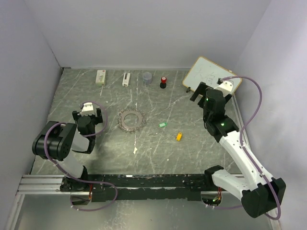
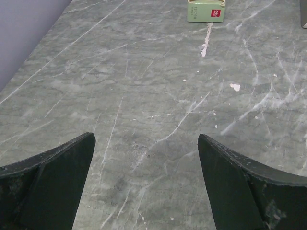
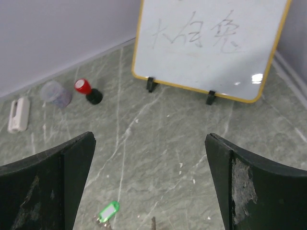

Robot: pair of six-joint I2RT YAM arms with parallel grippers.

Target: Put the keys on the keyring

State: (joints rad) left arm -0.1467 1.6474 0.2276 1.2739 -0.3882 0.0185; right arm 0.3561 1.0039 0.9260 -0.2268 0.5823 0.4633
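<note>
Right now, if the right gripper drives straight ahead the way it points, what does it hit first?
Probably the whiteboard, since the right gripper looks tilted only slightly down. If it runs level, it hits the whiteboard too. Depth is unclear.

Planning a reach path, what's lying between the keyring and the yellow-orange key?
The green key lies roughly between the keyring and the yellow-orange key, apart from both, as the top external view shows.
</note>
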